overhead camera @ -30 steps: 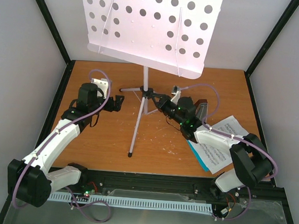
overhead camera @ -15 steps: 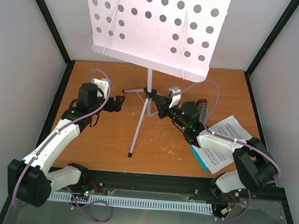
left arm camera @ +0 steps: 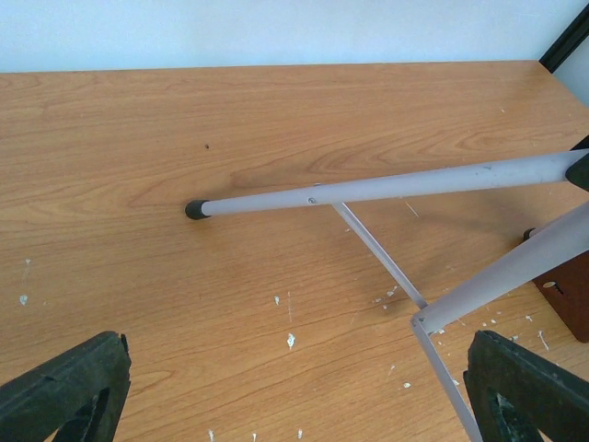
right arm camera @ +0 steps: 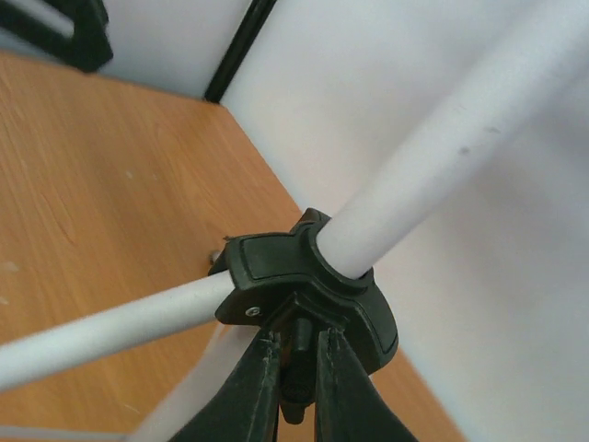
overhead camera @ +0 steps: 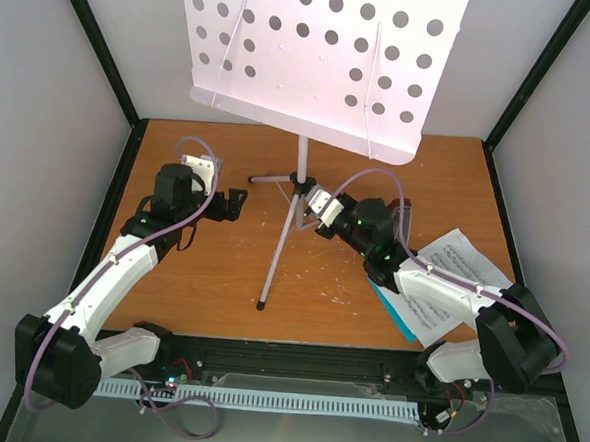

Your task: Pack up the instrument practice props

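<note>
The music stand (overhead camera: 325, 63) stands at mid table, its perforated desk high over the tripod legs (overhead camera: 278, 245). My right gripper (overhead camera: 314, 204) is at the black tripod collar (overhead camera: 302, 186). In the right wrist view its fingers (right arm camera: 253, 387) are shut on the collar's small black knob (right arm camera: 296, 354), below the pole (right arm camera: 442, 157). My left gripper (overhead camera: 238, 203) is open and empty, left of the stand, well above the table, with a leg (left arm camera: 386, 184) in front of it. White sheet music (overhead camera: 452, 281) lies on a teal booklet (overhead camera: 395, 309) under the right arm. The brown metronome (left arm camera: 569, 293) shows only at the edge.
The wooden table (overhead camera: 201, 285) has black frame posts at its back corners and white walls round it. The stand's near leg ends in a black foot (overhead camera: 259, 304) close to the front edge. A rail with cables runs along the near edge.
My right gripper has stayed at the tripod collar and turned at the wrist. The stand's desk has shifted to the right. The left arm has not moved.
</note>
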